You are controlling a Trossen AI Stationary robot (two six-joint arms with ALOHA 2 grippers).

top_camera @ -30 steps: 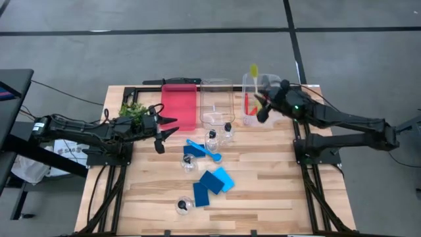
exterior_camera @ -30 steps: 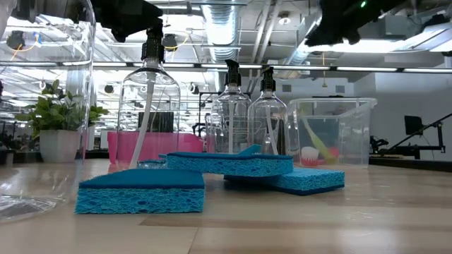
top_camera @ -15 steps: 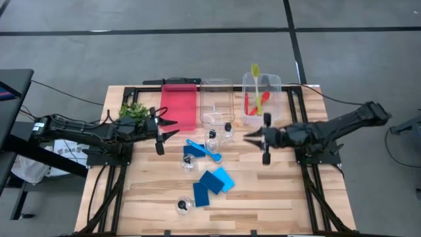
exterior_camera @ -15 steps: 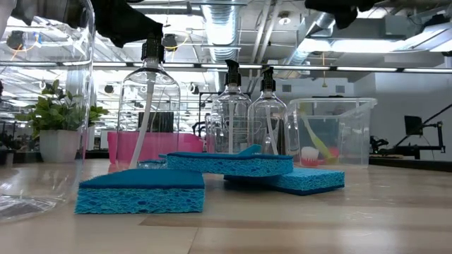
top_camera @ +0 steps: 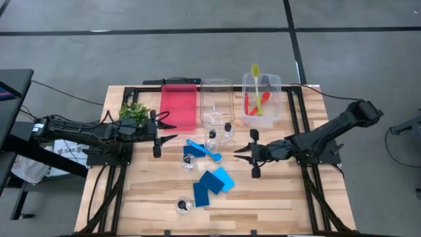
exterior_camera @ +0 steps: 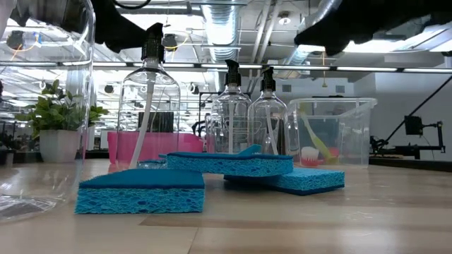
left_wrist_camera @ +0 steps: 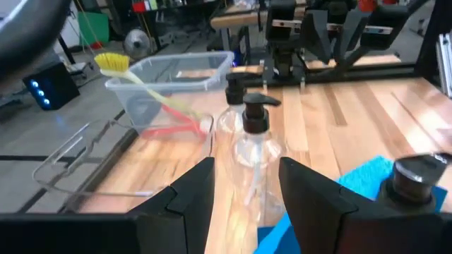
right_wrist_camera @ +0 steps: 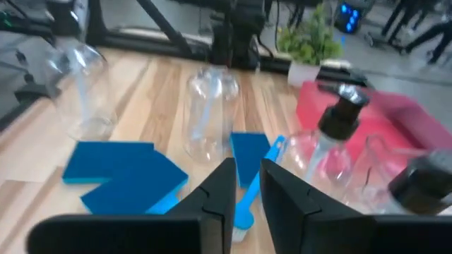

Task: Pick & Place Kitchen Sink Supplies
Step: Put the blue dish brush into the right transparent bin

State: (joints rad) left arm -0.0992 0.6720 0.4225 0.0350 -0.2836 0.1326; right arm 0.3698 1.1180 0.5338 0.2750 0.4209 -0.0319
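Observation:
Three blue sponges (top_camera: pixel 214 182) lie overlapping near the table's middle. A blue brush (top_camera: pixel 204 150) lies flat among several clear black-capped bottles (top_camera: pixel 211 139). One bottle (top_camera: pixel 183 205) stands alone near the front edge. A yellow-green brush (top_camera: pixel 258 85) and a red brush (top_camera: pixel 253 104) lean in the right clear bin (top_camera: pixel 275 99). My right gripper (top_camera: pixel 238 153) hovers right of the blue brush, pointing left, its fingers a narrow gap apart and nothing between them (right_wrist_camera: pixel 247 190). My left gripper (top_camera: pixel 168 130) stands open left of the bottles, holding nothing (left_wrist_camera: pixel 246 190).
A red tray (top_camera: pixel 179 105) and an empty clear bin (top_camera: pixel 216 102) stand at the back centre, with a small green plant (top_camera: pixel 133 110) to their left. Bare wood lies at the front right (top_camera: pixel 283 197) and the front left.
My right gripper has swung from above the right bin toward the table's near edge and its middle, sinking and tipping from steeply downward to nearly level. It now points left at the bottles. The supplies have not moved.

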